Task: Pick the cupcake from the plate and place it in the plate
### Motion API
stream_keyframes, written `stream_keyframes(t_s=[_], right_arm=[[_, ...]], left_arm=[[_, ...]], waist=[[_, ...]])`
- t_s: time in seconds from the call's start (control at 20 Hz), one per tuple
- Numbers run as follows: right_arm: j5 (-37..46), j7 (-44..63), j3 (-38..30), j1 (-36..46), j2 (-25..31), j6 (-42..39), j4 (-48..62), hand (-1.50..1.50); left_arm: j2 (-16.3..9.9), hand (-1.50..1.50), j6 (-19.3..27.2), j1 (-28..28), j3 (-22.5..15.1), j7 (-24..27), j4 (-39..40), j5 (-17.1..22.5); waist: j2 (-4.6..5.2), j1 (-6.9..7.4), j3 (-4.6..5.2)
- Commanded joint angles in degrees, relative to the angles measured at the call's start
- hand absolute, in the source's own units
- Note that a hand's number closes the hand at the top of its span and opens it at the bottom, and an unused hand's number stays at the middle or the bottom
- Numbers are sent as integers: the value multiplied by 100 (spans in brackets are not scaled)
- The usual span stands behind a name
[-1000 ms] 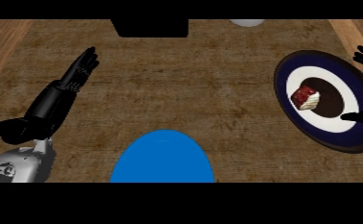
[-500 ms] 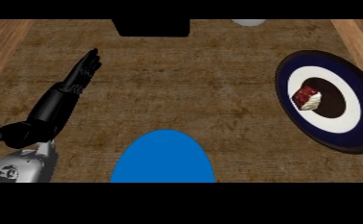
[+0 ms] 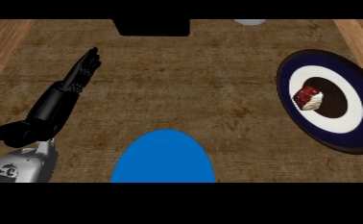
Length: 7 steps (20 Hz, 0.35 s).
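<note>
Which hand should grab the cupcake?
Probably the right: the cupcake sits on the dark plate at the robot's right. Only the left hand shows, resting far across the counter.

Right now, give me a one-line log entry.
cupcake: on dark plate, right | blue plate: near edge | left hand: open | right hand: out of view

The blue plate [image 3: 163, 158] at the near edge is cut off, only its far part showing. The dark-rimmed plate [image 3: 294, 104] runs past the right edge. At the far edge, a black box [image 3: 152, 27] and a pale round thing [image 3: 249, 22] are both cut short, the latter too little to identify. The right hand shows nowhere.
</note>
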<state>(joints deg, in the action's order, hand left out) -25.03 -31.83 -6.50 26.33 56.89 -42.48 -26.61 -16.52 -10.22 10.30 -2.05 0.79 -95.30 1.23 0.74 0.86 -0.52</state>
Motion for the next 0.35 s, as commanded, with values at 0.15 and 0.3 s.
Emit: stream_keyframes(t_s=[0.15,0.3], right_arm=[[-156,-858,-152,-325,180,-1483,-64,-150],[-200,-830,-158,-497,201,-1614,-265,-150]], left_arm=[[156,0,144,17,-63,98,97,-132],[44,0,23,10,44,22,80,3]], waist=[[17,-46,-14],[3,-63,-27]])
